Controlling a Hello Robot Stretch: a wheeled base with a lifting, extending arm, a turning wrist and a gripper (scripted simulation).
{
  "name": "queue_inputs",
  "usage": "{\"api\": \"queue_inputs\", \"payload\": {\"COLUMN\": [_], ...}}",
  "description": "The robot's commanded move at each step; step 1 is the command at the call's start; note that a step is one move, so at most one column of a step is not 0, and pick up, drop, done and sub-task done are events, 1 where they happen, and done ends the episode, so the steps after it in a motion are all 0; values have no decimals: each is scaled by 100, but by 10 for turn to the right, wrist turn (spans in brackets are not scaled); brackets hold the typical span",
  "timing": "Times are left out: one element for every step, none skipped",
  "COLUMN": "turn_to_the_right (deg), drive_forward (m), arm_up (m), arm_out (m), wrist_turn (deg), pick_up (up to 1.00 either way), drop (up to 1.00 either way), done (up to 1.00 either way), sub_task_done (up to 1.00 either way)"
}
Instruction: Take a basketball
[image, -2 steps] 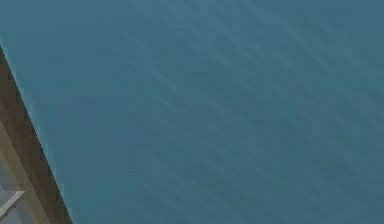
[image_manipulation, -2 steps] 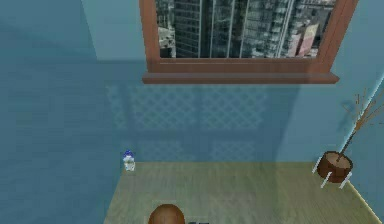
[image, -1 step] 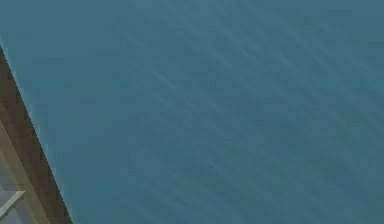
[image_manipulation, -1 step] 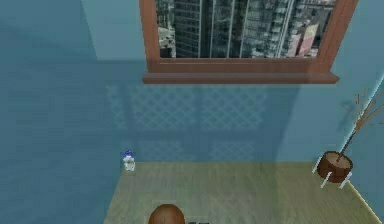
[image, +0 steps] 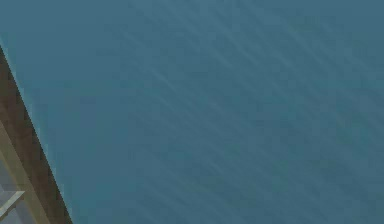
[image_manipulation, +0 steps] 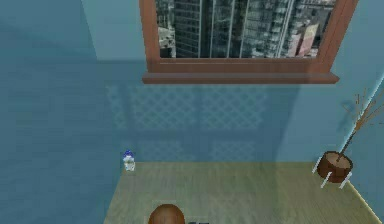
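Observation:
An orange-brown round ball (image_manipulation: 166, 214), basketball-like in colour and shape, lies on the floor at the arm side view's bottom edge, just left of the middle, cut off by the frame. Right beside it a thin dark sliver (image_manipulation: 200, 222) touches the bottom edge; I cannot make out what it is.
A blue wall (image: 220, 110) stands very close ahead, with a brown frame edge (image: 25, 160) at the forward view's lower left. To the side are a brown-framed window (image_manipulation: 240, 40), yellowish floor (image_manipulation: 250, 190), a small white-and-blue object (image_manipulation: 128, 160) and a brown round stand on white legs (image_manipulation: 335, 167).

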Motion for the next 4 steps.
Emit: {"api": "queue_inputs", "payload": {"turn_to_the_right": [0,0,0,0], "drive_forward": [0,0,0,0], "arm_up": [0,0,-30,0], "arm_out": [0,0,0,0], "wrist_turn": [450,90,0,0], "pick_up": [0,0,0,100], "drop": [0,0,0,0], "done": [0,0,0,0], "sub_task_done": [0,0,0,0]}}
